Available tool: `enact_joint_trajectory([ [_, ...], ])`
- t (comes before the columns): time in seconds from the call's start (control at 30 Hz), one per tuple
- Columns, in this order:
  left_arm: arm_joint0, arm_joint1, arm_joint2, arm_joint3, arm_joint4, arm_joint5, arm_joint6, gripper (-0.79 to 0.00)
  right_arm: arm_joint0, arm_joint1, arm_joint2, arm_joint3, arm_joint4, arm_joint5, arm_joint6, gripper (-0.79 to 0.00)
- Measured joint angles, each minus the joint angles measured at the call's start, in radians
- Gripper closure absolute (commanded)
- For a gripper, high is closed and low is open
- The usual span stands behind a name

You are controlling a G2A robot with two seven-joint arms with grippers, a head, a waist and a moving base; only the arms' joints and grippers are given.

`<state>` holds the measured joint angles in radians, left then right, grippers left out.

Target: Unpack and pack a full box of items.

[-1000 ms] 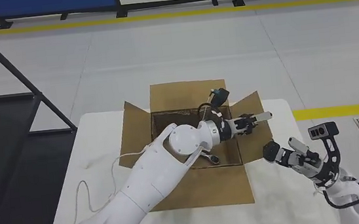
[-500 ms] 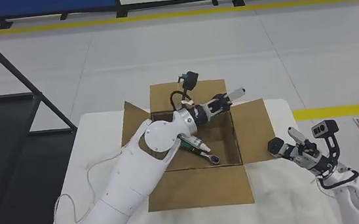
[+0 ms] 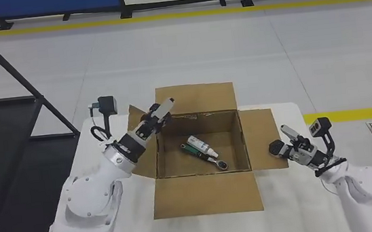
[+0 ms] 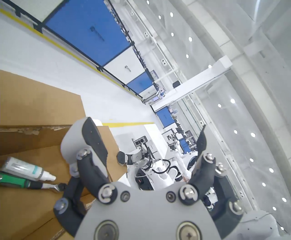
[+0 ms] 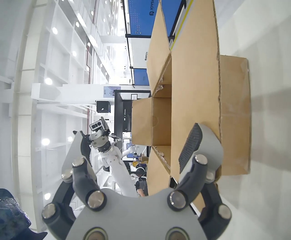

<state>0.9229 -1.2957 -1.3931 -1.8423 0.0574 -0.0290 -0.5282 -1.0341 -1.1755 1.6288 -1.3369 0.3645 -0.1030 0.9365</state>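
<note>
The open cardboard box (image 3: 206, 194) stands mid-table with its flaps spread. On its floor lie a white bottle (image 3: 198, 144) and a green-handled ratchet wrench (image 3: 202, 156), side by side. The left wrist view shows the bottle (image 4: 22, 168) and the wrench (image 4: 20, 181) down inside the box. My left gripper (image 3: 161, 110) hangs open and empty over the box's left flap; its fingers (image 4: 93, 141) are spread wide. My right gripper (image 3: 280, 141) is open and empty beside the right flap. From its wrist the box (image 5: 195, 91) lies just beyond the fingertips (image 5: 191, 141).
The white table (image 3: 284, 208) has bare room in front of and to both sides of the box. A black metal rack (image 3: 8, 107) stands off the table's left side. The table's far edge runs just behind the box.
My left arm has swung from the box's right side, across the opening, to above the left flap. My right gripper has shifted slightly toward the right flap.
</note>
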Motion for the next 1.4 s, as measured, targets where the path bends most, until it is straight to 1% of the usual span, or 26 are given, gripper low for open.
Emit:
enact_joint_trajectory([
  [0.1,0.048,0.009,-0.055,-0.052,0.026,0.017,0.006,-0.785,0.011,0.003,-0.017,0.02,-0.015,0.01,0.003,-0.785],
  [0.3,0.115,0.02,-0.142,-0.098,0.009,0.014,0.027,-0.785,0.022,0.006,-0.062,0.047,-0.05,0.031,0.017,-0.785],
  [0.43,0.14,0.025,-0.184,-0.103,-0.024,0.002,0.023,-0.785,0.023,0.005,-0.086,0.058,-0.043,0.022,0.023,-0.785],
  [0.6,0.144,0.031,-0.205,-0.091,-0.05,-0.012,0.01,-0.785,0.02,0.007,-0.096,0.051,-0.035,0.022,0.012,-0.785],
  [0.7,0.142,0.034,-0.21,-0.079,-0.063,-0.02,0.001,-0.785,0.012,0.009,-0.092,0.014,-0.03,0.017,-0.015,-0.785],
  [0.8,0.146,0.037,-0.224,-0.067,-0.079,-0.031,-0.007,-0.785,-0.002,0.01,-0.089,-0.069,-0.024,0.007,-0.051,-0.785],
  [0.87,0.157,0.04,-0.241,-0.064,-0.098,-0.04,-0.008,-0.785,-0.008,0.009,-0.096,-0.147,-0.025,0.004,-0.08,-0.785],
  [1.0,0.193,0.044,-0.276,-0.062,-0.13,-0.061,0.0,-0.785,0.006,0.008,-0.139,-0.302,-0.094,0.032,-0.134,-0.785],
  [1.1,0.23,0.047,-0.306,-0.066,-0.171,-0.087,0.004,-0.785,0.052,0.007,-0.199,-0.399,-0.164,0.064,-0.121,-0.785],
  [1.2,0.265,0.05,-0.334,-0.065,-0.212,-0.114,-0.001,-0.785,0.118,0.004,-0.278,-0.445,-0.262,0.103,-0.104,-0.785],
  [1.3,0.302,0.052,-0.358,-0.067,-0.232,-0.135,0.013,-0.785,0.201,-0.003,-0.376,-0.452,-0.389,0.157,-0.101,-0.785],
  [1.4,0.341,0.053,-0.383,-0.074,-0.249,-0.157,0.029,-0.785,0.29,-0.018,-0.481,-0.42,-0.49,0.216,-0.118,-0.785],
])
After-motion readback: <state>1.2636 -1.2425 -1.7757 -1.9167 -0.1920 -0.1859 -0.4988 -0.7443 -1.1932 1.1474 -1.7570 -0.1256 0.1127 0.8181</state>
